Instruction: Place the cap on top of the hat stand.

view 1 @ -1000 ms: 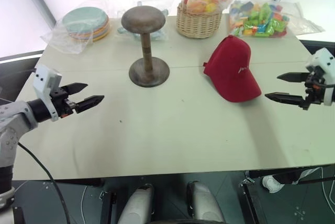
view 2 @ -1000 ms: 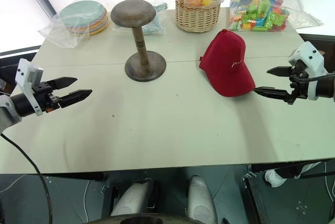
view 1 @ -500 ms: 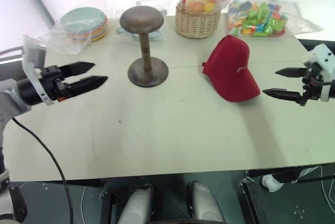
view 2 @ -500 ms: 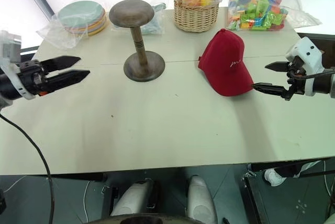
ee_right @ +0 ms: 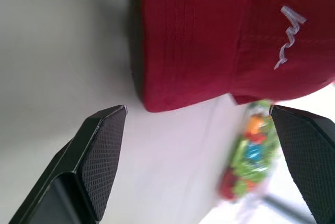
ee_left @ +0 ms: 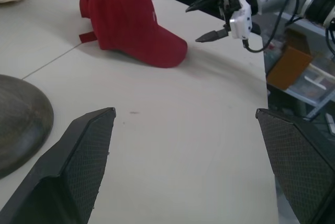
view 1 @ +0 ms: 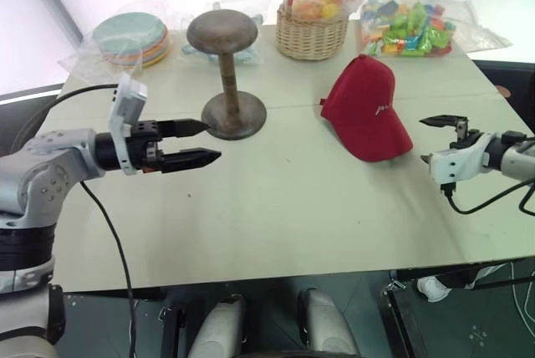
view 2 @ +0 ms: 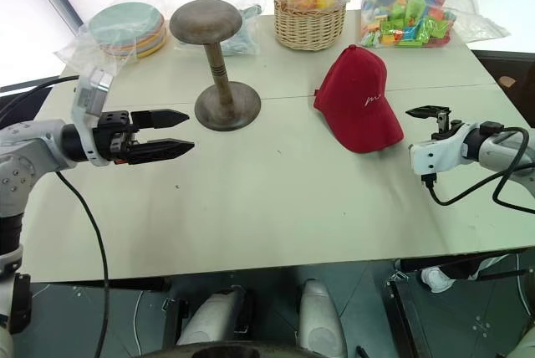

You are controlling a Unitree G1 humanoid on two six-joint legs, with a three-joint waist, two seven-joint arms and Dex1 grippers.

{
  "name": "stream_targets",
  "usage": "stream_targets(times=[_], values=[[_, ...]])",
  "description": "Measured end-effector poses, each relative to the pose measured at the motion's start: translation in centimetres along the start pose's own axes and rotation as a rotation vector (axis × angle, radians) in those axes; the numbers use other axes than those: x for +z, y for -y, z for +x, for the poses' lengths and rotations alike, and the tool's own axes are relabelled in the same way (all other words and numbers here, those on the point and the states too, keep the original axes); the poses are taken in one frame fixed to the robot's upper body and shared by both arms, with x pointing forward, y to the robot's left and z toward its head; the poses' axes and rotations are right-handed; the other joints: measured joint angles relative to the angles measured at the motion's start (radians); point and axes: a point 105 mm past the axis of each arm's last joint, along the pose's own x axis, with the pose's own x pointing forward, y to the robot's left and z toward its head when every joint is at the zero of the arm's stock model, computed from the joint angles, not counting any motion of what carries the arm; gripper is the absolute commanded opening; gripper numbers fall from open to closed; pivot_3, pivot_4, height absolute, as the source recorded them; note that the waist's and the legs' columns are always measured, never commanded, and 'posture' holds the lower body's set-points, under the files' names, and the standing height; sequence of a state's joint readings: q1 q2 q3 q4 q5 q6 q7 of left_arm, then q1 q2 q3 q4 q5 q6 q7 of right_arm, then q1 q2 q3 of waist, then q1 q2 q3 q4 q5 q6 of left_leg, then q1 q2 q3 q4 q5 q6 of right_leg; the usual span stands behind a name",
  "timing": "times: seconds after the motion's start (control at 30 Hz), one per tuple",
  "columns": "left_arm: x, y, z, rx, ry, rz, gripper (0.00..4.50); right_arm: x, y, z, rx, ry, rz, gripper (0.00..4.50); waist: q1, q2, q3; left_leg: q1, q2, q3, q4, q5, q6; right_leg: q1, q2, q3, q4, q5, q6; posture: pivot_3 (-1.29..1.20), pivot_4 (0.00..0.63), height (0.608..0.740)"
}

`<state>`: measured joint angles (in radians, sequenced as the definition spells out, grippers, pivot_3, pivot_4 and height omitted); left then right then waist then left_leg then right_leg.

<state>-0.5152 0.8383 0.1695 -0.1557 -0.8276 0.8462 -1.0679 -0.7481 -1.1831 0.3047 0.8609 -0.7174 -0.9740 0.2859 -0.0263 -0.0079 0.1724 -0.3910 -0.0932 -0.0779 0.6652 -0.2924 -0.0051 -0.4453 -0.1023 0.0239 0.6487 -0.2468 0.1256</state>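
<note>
The dark red cap (view 1: 368,107) lies on the table right of centre, its brim toward the front edge. The dark brown hat stand (view 1: 226,82) stands upright left of it, its domed top bare. My left gripper (view 1: 211,140) is open and empty. It hovers level, pointing right, just in front of the stand's round base (ee_left: 21,124). My right gripper (view 1: 423,139) is open and empty a short way right of the brim, low over the table. In the right wrist view the cap (ee_right: 209,41) lies just ahead of the open fingers.
Along the table's far edge stand a bagged stack of plates (view 1: 134,38), a wicker basket (view 1: 316,28) of fruit in plastic, and a bag of colourful blocks (view 1: 414,28). The table's right edge (view 1: 510,207) is close under my right arm.
My left gripper has swung right and a little up, from the table's left edge to the stand's base. My right wrist has rolled over, and its gripper has dropped slightly beside the cap.
</note>
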Motion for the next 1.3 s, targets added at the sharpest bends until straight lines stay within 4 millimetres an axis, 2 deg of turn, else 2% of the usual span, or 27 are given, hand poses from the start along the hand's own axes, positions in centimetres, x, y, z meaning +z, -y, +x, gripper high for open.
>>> stream_targets(times=[0.13,0.23,0.37,0.53,0.77,0.93,1.0,1.07,1.17,1.23,1.27,1.3], values=[[-0.8,-0.1,0.0,0.033,0.005,-0.022,4.5,-0.1,1.1,0.0,-0.079,0.025,-0.166,4.45,-0.004,0.0,0.0,0.0,0.0,0.0,0.0,0.0,0.0,0.0,0.001,0.001,0.0,0.0,0.0,0.0,0.15,0.74],[-1.5,-0.1,-0.1,0.061,0.002,-0.037,4.5,0.7,0.3,0.6,-0.085,0.09,-0.252,4.45,-0.006,0.0,0.0,0.0,0.0,0.0,0.0,0.0,-0.001,0.0,0.001,0.001,0.0,0.0,0.0,0.0,0.15,0.74],[-1.2,0.1,-0.5,0.088,0.014,-0.014,4.5,1.4,-0.5,0.7,-0.052,0.173,-0.323,4.45,-0.011,0.0,0.0,0.0,0.0,0.0,0.0,0.0,-0.001,0.0,0.001,0.001,0.0,0.0,0.0,0.0,0.15,0.74],[-1.5,0.1,-1.1,0.126,0.014,-0.027,4.5,1.7,-1.0,0.6,-0.053,0.211,-0.319,4.45,-0.017,0.0,0.0,0.0,0.0,0.0,-0.001,0.001,-0.001,0.001,0.001,0.001,0.0,0.0,0.0,0.0,0.15,0.74],[-1.6,0.1,-1.1,0.152,0.011,-0.028,4.5,4.0,-1.7,3.2,-0.092,0.289,-0.301,4.45,-0.018,0.0,0.0,0.001,0.0,0.0,-0.001,0.001,-0.001,0.002,0.002,0.002,0.0,0.0,0.0,0.0,0.15,0.74],[-1.5,0.0,-1.0,0.163,0.018,-0.027,4.5,4.3,-1.0,5.0,-0.136,0.257,-0.313,4.45,-0.02,-0.001,0.0,0.002,0.001,0.0,0.0,0.001,-0.001,0.002,0.002,0.002,0.0,0.0,0.0,0.0,0.15,0.74],[-1.5,0.0,-1.0,0.165,0.02,-0.026,4.5,4.4,-0.8,5.6,-0.146,0.244,-0.319,3.92,-0.022,-0.001,-0.001,0.002,0.001,0.0,0.0,0.001,-0.002,0.002,0.003,0.002,0.0,0.0,0.0,0.0,0.15,0.74],[-1.5,-0.1,-1.0,0.168,0.02,-0.028,4.5,4.6,-1.0,6.1,-0.135,0.237,-0.322,3.12,-0.022,-0.001,-0.001,0.002,0.001,0.0,0.0,0.001,-0.002,0.002,0.003,0.002,0.0,0.0,0.0,0.0,0.15,0.74],[-1.5,-0.1,-1.0,0.173,0.024,-0.035,4.5,5.3,-1.4,6.8,-0.115,0.258,-0.315,1.51,-0.022,-0.001,-0.001,0.002,0.001,-0.001,-0.001,0.001,-0.002,0.002,0.003,0.002,0.0,0.0,0.0,0.0,0.15,0.74],[-1.5,0.0,-1.2,0.182,0.03,-0.038,4.5,5.6,-0.8,7.0,-0.139,0.266,-0.306,0.44,-0.022,-0.001,-0.001,0.002,0.001,-0.001,-0.001,0.001,-0.002,0.002,0.003,0.002,0.0,0.0,0.0,0.0,0.15,0.74],[-1.5,0.0,-1.3,0.187,0.033,-0.037,4.5,5.5,0.0,7.1,-0.164,0.262,-0.305,0.04,-0.022,-0.001,-0.001,0.002,0.002,-0.001,-0.001,0.001,-0.002,0.002,0.003,0.002,0.0,0.0,0.0,0.0,0.15,0.74],[-1.4,0.0,-1.4,0.198,0.036,-0.032,4.5,5.5,0.9,7.1,-0.19,0.258,-0.308,0.04,-0.023,-0.001,-0.001,0.002,0.002,-0.001,0.0,0.001,-0.002,0.003,0.003,0.002,0.0,0.0,0.0,0.0,0.15,0.74]])
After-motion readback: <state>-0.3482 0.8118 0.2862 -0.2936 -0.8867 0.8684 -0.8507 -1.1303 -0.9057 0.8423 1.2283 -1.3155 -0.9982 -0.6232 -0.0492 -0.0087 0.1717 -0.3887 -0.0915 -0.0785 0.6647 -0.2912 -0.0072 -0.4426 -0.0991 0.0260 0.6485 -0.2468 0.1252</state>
